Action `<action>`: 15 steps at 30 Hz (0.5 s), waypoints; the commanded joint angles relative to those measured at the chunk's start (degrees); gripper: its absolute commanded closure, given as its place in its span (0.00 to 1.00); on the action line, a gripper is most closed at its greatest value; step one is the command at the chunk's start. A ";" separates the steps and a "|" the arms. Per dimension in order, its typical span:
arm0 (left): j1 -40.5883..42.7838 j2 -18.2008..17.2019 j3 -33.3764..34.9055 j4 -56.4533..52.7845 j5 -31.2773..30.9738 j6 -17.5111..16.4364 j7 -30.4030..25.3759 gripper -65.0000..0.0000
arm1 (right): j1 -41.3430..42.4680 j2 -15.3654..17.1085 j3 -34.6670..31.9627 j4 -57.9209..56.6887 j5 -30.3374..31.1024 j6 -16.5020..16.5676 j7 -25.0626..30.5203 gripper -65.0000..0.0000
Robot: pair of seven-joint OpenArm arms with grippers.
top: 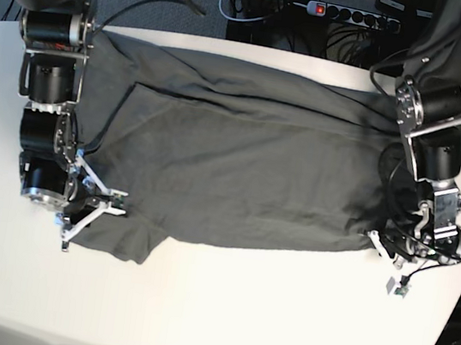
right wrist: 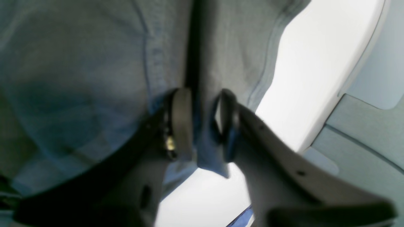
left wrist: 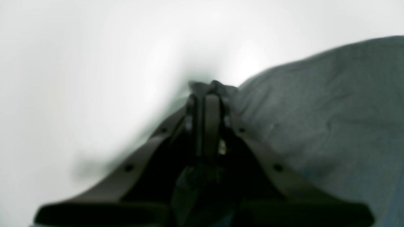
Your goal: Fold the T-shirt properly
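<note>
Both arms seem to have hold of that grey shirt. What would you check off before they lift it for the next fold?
1. Left tool shut on the T-shirt: ok, cloth is pinched between closed jaws at the shirt's corner.
2. Right tool has cloth: ok, a fold of fabric sits between its jaws; whether it is fully clamped, cannot tell.
3. Shirt spread flat between the two tools: ok, only mild wrinkles in the base view.
4. Near sleeve lying flat: ok, it lies by the left tool.
5. Bare table in front for folding: ok.
6. Shirt's far edge on the table: ok.
</note>
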 commanded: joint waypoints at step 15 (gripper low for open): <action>-0.62 -0.25 0.05 0.52 0.25 -0.45 1.48 0.97 | -3.79 0.43 0.56 7.96 0.14 -0.53 -6.95 0.99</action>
